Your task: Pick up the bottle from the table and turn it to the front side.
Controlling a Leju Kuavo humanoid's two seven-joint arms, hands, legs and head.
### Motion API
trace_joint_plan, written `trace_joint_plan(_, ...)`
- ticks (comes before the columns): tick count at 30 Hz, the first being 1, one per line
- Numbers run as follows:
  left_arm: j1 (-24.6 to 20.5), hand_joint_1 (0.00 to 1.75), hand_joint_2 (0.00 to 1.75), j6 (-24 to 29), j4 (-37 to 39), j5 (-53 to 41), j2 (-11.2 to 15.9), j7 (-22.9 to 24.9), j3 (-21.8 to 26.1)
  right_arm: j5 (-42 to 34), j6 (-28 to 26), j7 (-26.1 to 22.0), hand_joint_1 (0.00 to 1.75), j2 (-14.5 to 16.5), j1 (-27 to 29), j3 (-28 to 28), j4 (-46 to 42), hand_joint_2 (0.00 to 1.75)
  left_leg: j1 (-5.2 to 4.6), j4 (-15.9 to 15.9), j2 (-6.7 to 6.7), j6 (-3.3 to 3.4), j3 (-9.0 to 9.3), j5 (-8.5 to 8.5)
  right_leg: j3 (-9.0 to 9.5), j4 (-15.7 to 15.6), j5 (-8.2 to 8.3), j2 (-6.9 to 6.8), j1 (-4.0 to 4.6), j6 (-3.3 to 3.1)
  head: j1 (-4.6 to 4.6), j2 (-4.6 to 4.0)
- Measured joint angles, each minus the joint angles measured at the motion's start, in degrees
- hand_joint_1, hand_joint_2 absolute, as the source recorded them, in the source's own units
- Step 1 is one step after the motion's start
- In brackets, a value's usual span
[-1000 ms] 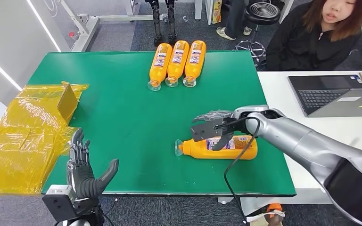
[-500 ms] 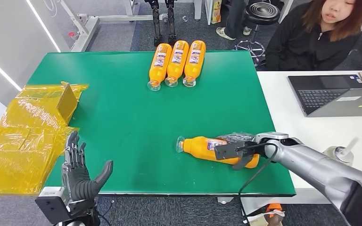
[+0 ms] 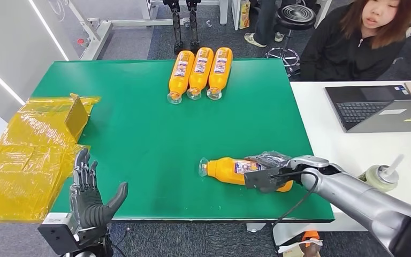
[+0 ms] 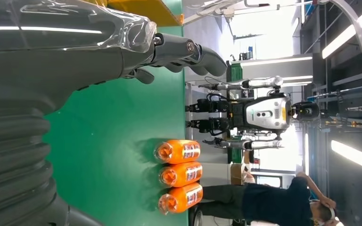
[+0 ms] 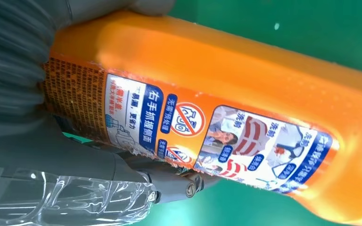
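Note:
An orange bottle (image 3: pixel 226 169) with a blue and white label lies on its side on the green table (image 3: pixel 139 134), near the front right edge, its neck pointing left. My right hand (image 3: pixel 270 170) wraps around the bottle's base end, thumb on the near side and fingers over the far side. In the right wrist view the bottle (image 5: pixel 245 94) shows its label, with the right hand (image 5: pixel 23 141) gripping it from both sides. My left hand (image 3: pixel 91 195) stands open at the table's front left edge, fingers up and holding nothing; the left wrist view shows that left hand (image 4: pixel 52 61) too.
Three orange bottles (image 3: pixel 200 72) lie side by side at the table's far edge, also as three bottles (image 4: pixel 179 175) in the left wrist view. Yellow wrapped packages (image 3: pixel 27 155) sit at the left. A person (image 3: pixel 364 37) sits behind a white desk with a laptop (image 3: pixel 380 107).
My right hand dropped from above the bottle's middle to its base end and closed around it. The bottle turned slightly on the table. My left hand sank a little.

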Motion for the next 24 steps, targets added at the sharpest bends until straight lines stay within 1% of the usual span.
trace_joint_plan(3,0.05,0.0,1.75,-0.09,-0.1,0.3,0.0,-0.12,0.0,2.68,-4.31,-0.21,1.75,-0.38,2.65,-2.97,-2.29,1.75,0.0,0.0,0.0,0.0,-0.02,0.0,-0.03,0.0,0.0,0.01,0.0,0.0,0.0,0.0)
trace_joint_plan(7,0.2,0.0,1.75,0.43,-0.1,0.26,-0.06,-0.55,0.01,6.47,-10.37,-0.72,1.75,-1.15,7.13,-8.84,-7.33,1.75,0.0,0.0,-0.04,0.0,-0.14,-0.01,-0.12,0.0,-0.02,-0.02,0.0,0.0,-0.01,0.0)
trace_joint_plan(11,-0.11,0.0,1.75,1.14,-0.09,-1.54,-0.23,-0.81,0.16,12.46,-14.04,-0.98,1.75,-1.03,12.99,-16.75,-14.19,1.75,0.01,-0.02,-0.07,-0.02,-0.23,-0.03,-0.18,0.0,-0.05,-0.07,0.01,-0.01,-0.01,0.0)
trace_joint_plan(14,-0.87,0.0,1.75,-0.23,-0.08,-2.16,-0.55,-0.11,0.47,16.35,-15.04,0.21,1.75,-0.42,17.21,-22.58,-20.1,1.75,0.01,-0.03,-0.1,-0.03,-0.29,-0.03,-0.25,0.01,-0.05,-0.12,0.01,-0.01,-0.01,0.0)
trace_joint_plan(17,-1.59,0.0,1.75,-2.59,-0.04,-1.18,-0.74,0.28,0.97,18.19,-15.35,0.84,1.75,0.09,20.25,-27.23,-25.02,1.75,0.01,-0.03,-0.1,-0.03,-0.3,-0.02,-0.27,0.01,-0.05,-0.12,0.01,-0.01,0.0,0.0)
trace_joint_plan(19,-2.02,0.0,1.75,-5.0,0.2,1.36,-0.9,0.28,1.36,19.38,-15.4,0.38,1.75,0.63,22.14,-29.74,-27.48,1.75,0.01,-0.03,-0.09,-0.03,-0.31,-0.02,-0.26,0.01,-0.05,-0.12,0.0,-0.01,-0.01,0.0)
trace_joint_plan(21,-2.34,0.0,1.75,-8.68,0.77,6.13,-1.13,0.36,1.55,20.64,-15.49,-0.52,1.75,1.64,23.97,-31.59,-29.15,1.75,0.01,-0.03,-0.09,-0.03,-0.31,-0.02,-0.26,0.01,-0.05,-0.11,0.0,-0.01,-0.01,0.0)
trace_joint_plan(24,-2.54,0.0,1.75,-15.84,1.88,16.34,-1.49,1.6,1.57,22.03,-15.76,-1.79,1.75,3.81,26.27,-33.17,-30.31,1.75,0.0,-0.03,-0.07,-0.03,-0.31,-0.03,-0.28,0.0,-0.05,-0.07,0.0,-0.01,-0.01,0.0)
